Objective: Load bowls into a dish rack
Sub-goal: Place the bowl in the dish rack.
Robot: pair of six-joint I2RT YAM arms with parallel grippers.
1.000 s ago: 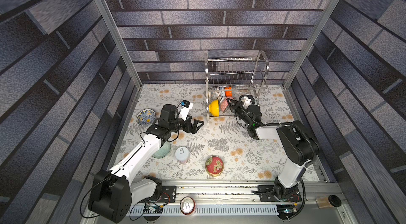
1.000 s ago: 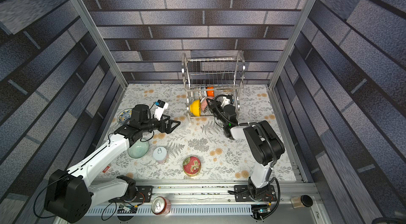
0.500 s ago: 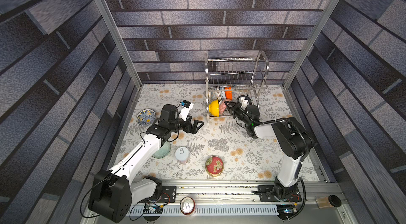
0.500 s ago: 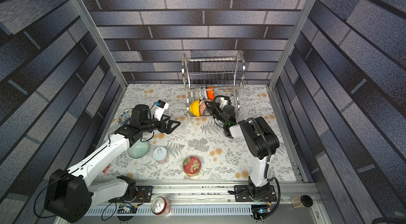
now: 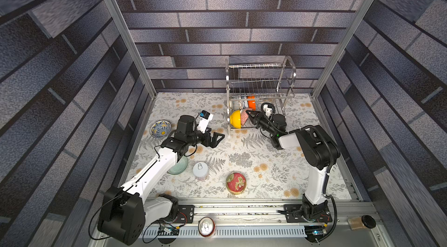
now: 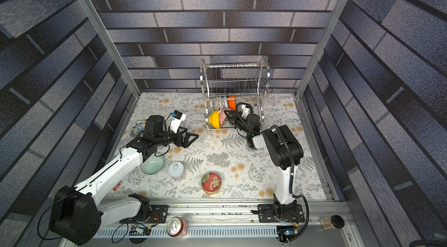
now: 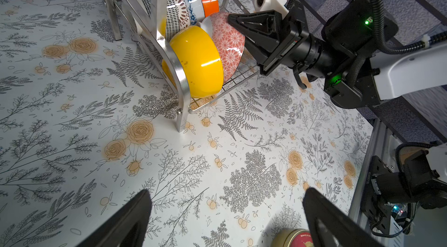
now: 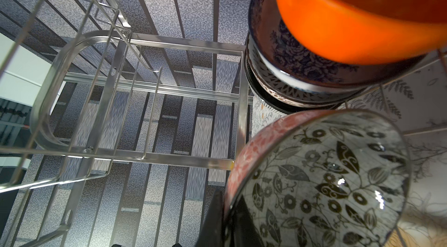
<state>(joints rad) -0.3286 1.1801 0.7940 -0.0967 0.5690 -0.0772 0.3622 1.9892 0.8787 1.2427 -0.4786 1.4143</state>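
**Coral bowl on edge in the lower shelf, my right claw on its rim**

My right claw was clamped on the rim of the coral lattice-patterned round bowl. The bowl stood on edge on the lower shelf of the shiny steel wire dish rack, its outer side against the plain yellow round bowl to its left. Its mouth faced right, toward my claw, so I judged my way out ran rightward and near once I let go.

My left claw hung with jaws wide apart over the floral tablecloth, left of the rack. It was the nearer one to the pale green round bowl and the blue-and-yellow floral round bowl lying on the table.

My right wrist view showed the rim between my fingers and black leaves inside the bowl. Both top views gave only a coral sliver.
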